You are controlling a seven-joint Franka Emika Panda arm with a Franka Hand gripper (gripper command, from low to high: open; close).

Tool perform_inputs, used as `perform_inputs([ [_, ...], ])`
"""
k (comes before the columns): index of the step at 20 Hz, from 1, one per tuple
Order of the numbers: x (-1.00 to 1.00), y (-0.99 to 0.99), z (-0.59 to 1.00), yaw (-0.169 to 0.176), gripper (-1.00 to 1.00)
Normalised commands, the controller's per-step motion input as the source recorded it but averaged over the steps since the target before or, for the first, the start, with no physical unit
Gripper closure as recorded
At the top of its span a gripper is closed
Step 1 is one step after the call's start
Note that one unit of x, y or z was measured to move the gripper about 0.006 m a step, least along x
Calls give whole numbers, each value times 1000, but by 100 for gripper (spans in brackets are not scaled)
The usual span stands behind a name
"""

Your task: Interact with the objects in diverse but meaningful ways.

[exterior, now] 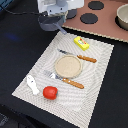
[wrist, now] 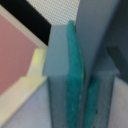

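Note:
My gripper (exterior: 52,17) hangs at the back of the scene, above the placemat's far corner. Its teal pads (wrist: 75,75) stand pressed almost together, with a thin grey wall between them. That wall looks like the rim of the grey frying pan (exterior: 48,23), which fills the wrist view as a grey slab (wrist: 102,25). On the mat lie a yellow packet (exterior: 81,43), a white fish-like piece (exterior: 32,84) and a red tomato (exterior: 49,92). A grey pot (exterior: 122,17) stands on the toy stove. No sausage is in view.
A woven placemat (exterior: 95,95) carries a round tan plate (exterior: 67,65), with an orange-handled knife (exterior: 86,58) behind it and a fork (exterior: 70,82) in front. A pink toy stove (exterior: 107,25) with black burners sits at the exterior view's back right. Dark tabletop surrounds the mat.

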Motion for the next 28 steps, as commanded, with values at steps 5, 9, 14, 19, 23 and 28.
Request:
perform_inputs([
  [5, 738, 557, 193, 0, 100],
  [9, 815, 492, 369, 0, 100],
  [14, 868, 450, 496, 0, 100],
  [19, 862, 459, 467, 0, 100],
  [23, 694, 530, 189, 16, 100],
  [28, 558, 481, 15, 96, 100],
])
